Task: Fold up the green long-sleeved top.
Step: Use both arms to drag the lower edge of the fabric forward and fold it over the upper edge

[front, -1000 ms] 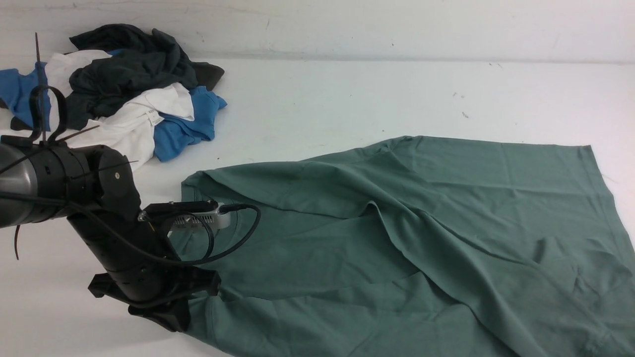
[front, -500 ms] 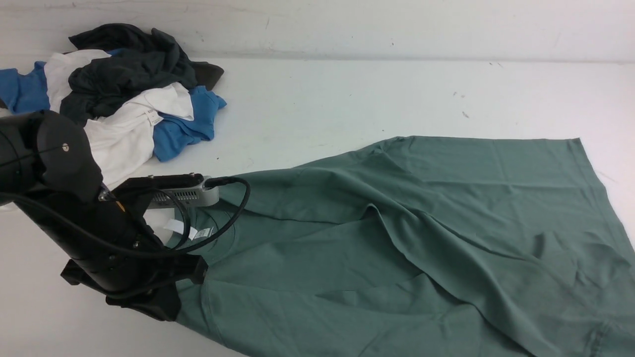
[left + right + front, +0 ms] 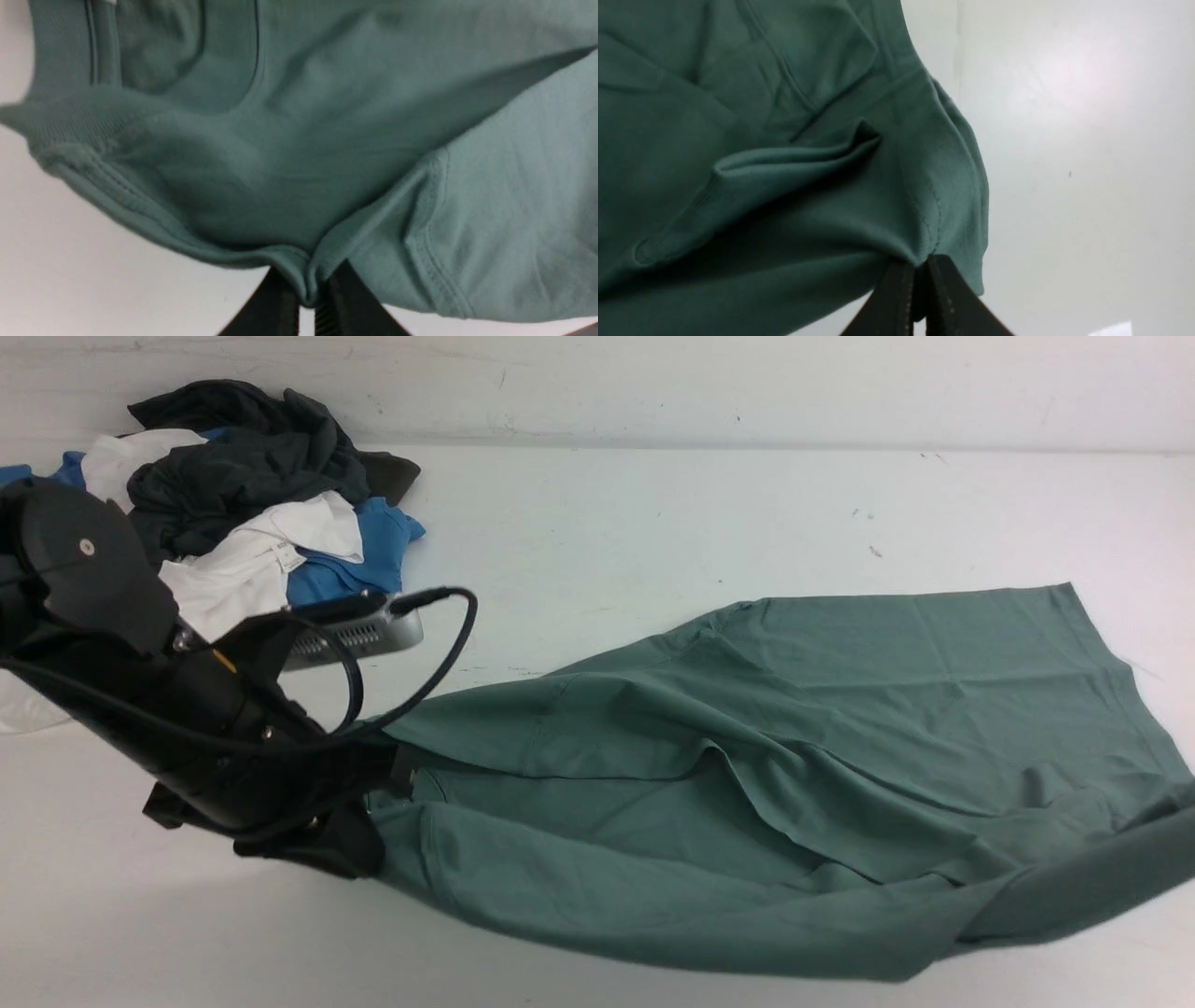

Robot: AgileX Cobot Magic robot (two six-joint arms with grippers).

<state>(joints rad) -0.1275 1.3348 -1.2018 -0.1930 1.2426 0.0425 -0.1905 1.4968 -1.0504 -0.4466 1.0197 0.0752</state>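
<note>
The green long-sleeved top (image 3: 794, 728) lies stretched across the white table (image 3: 653, 523), from the left arm to the right edge of the front view. My left gripper (image 3: 385, 782) is shut on a pinch of its edge beside the ribbed collar; the left wrist view shows the black jaws (image 3: 306, 291) clamped on a fold of the green top (image 3: 327, 116). My right gripper (image 3: 920, 268) does not show in the front view. In the right wrist view it is shut on a seamed edge of the green top (image 3: 761, 186). The top's near edge hangs between my grippers.
A pile of dark grey, white and blue clothes (image 3: 252, 513) sits at the far left, just behind the left arm. The table meets a pale back wall (image 3: 653, 383) along its far edge.
The left arm has risen, lifting the collar end with it. The top has pulled taut and narrower, its near edge lifting. The white neck tag has gone out of sight.
</note>
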